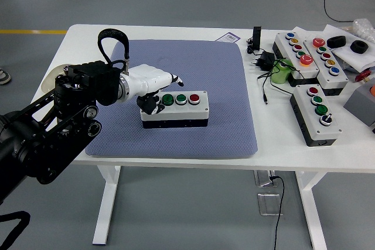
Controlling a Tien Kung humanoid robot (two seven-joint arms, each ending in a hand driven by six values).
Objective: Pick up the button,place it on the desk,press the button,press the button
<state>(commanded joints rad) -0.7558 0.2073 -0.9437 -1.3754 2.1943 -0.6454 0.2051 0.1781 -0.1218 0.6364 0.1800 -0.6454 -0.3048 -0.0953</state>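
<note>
We see the button box, a white-topped case with dark sides, lying flat near the middle of the blue-grey mat, its long side running left to right. Along its top sits a row of buttons: two green ones and, at the right end, a red one; the leftmost position is covered. Our left hand lies over the box's left end, one white finger stretched out to the right with its dark tip above the back of the box and the black thumb over that end, gripping nothing. The black left arm runs from the box's left side down toward the lower left corner of the view. The mat under the box lies on the white table. To the right of the box, off the mat, we see three more button boxes with coloured buttons, and between them and the mat a black plug with cables beside a green object.
</note>
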